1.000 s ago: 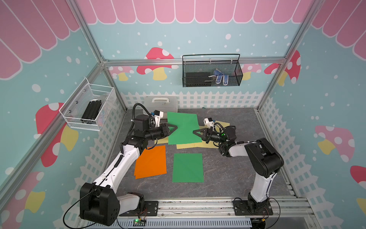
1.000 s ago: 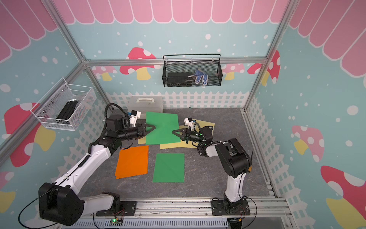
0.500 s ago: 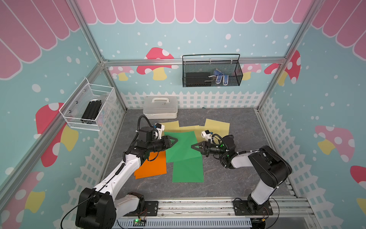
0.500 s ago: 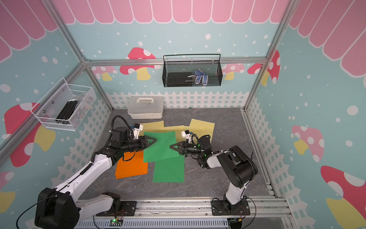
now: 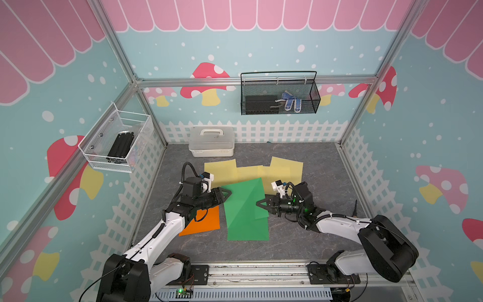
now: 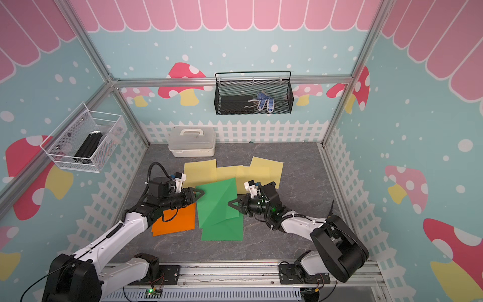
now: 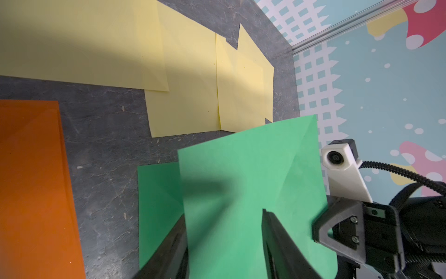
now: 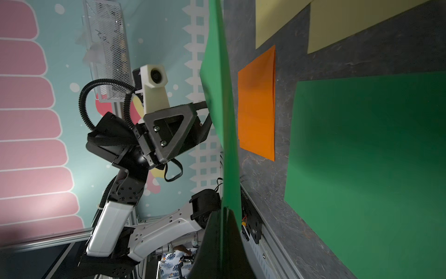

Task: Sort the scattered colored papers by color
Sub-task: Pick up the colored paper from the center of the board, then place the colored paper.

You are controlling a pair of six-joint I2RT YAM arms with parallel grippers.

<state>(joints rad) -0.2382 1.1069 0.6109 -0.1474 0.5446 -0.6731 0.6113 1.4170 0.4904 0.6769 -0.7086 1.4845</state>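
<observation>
Left gripper (image 5: 226,194): I have it at the left edge of the carried green sheet (image 5: 244,198). In the left wrist view the jaws stand apart with the edge loose between them, so it is released, not pinching.
Orange sheet (image 5: 202,222): it lies flat on the table (image 5: 313,235), near left, partly under my left arm. I judge it is already in its own spot.
Carried green sheet: it spans between the two grippers, creased and tilted. Its near part hangs over the flat green sheet (image 5: 248,232), I judge so that green lands on green.
Yellow sheets (image 5: 286,170): they overlap in a row at the far side, in front of the white box (image 5: 211,141).
Right gripper (image 5: 258,203): it is clenched on the sheet's right edge. The right wrist view shows the paper nipped between closed fingers, so this side alone carries it.
Change over the last second: the carried sheet was up over the yellow row, hiding part of the box. Both grippers have come nearer and lower, the box is fully in sight, and the sheet now overlaps the flat green one.
</observation>
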